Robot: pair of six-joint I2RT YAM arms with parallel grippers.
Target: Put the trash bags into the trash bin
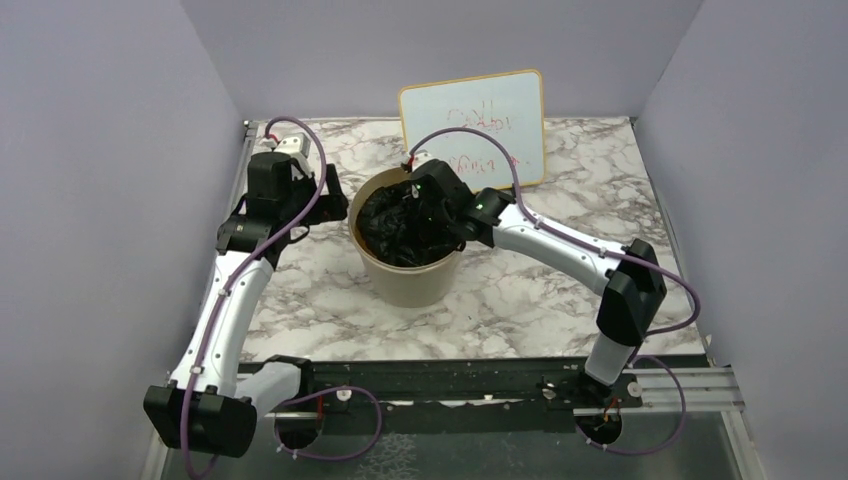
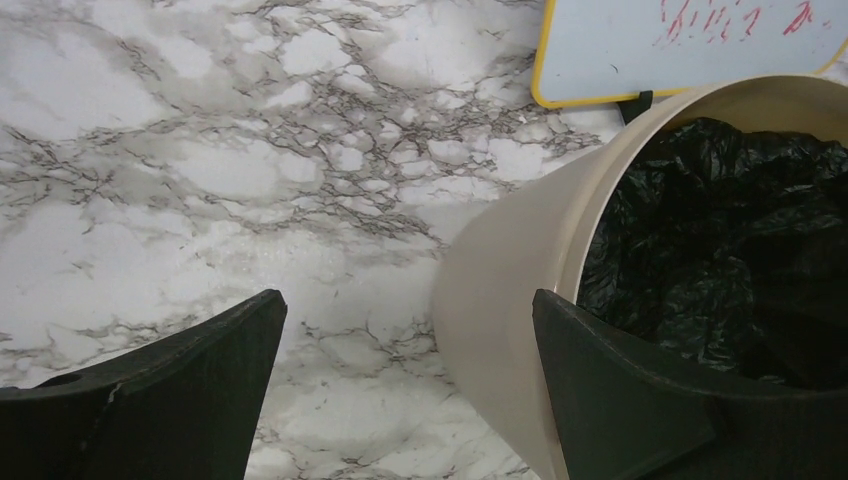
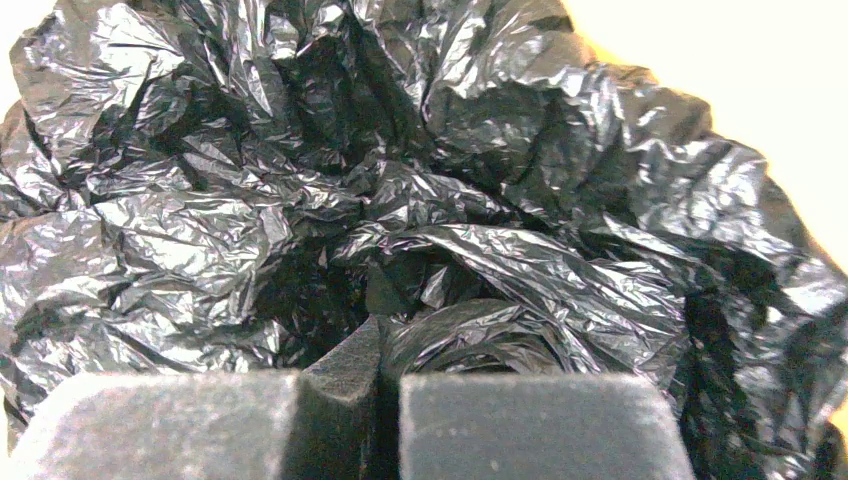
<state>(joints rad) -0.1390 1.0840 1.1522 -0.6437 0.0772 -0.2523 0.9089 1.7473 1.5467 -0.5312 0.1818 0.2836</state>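
Lab booth, plain lilac walls [image 1: 95, 150]

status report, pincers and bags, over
Left pincer open beside trash bin. Right pincer shut, down among trash bags inside bin. Whiteboard behind, not blocking.

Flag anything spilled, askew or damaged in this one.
Nothing stands out. The trash bin stands upright, with the black trash bag crumpled inside it and none hanging over the visible rim. The whiteboard stands propped behind it, and nothing looks spilled.

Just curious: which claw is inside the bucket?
The right gripper, shut amid the crinkly black plastic bag in the cream plastic bin; the left gripper stands open outside.
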